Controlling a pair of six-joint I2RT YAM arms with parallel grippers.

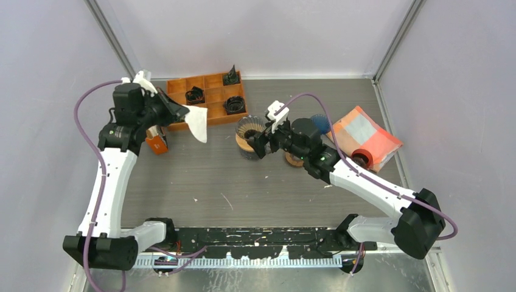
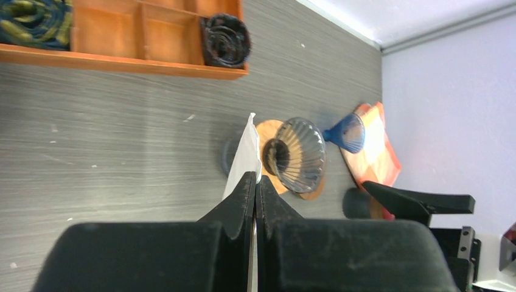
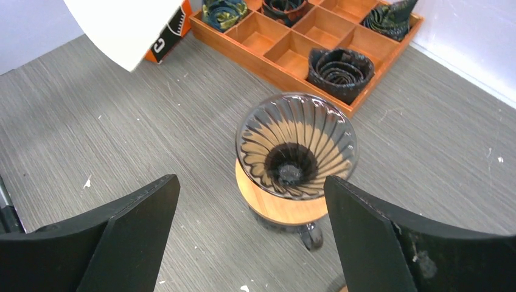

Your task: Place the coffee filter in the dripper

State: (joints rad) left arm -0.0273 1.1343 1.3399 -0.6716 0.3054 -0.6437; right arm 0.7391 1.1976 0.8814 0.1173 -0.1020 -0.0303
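Observation:
My left gripper (image 1: 182,113) is shut on a white paper coffee filter (image 1: 198,123) and holds it in the air at the left, in front of the orange tray. In the left wrist view the filter (image 2: 245,155) sticks out past the closed fingertips of that gripper (image 2: 255,182). The dripper (image 1: 249,135), ribbed clear glass on a wooden collar, stands upright at the table's middle and is empty (image 3: 297,146). My right gripper (image 1: 258,146) is open and empty just to the right of the dripper, its fingers (image 3: 251,181) spread wider than the collar. The filter's corner shows in the right wrist view (image 3: 122,30).
An orange compartment tray (image 1: 207,112) with dark coiled items stands at the back. A small orange box (image 1: 157,142) sits by the left arm. A blue cone (image 1: 320,123), an orange-white packet (image 1: 365,137) and a wooden disc (image 1: 294,160) lie right of the dripper.

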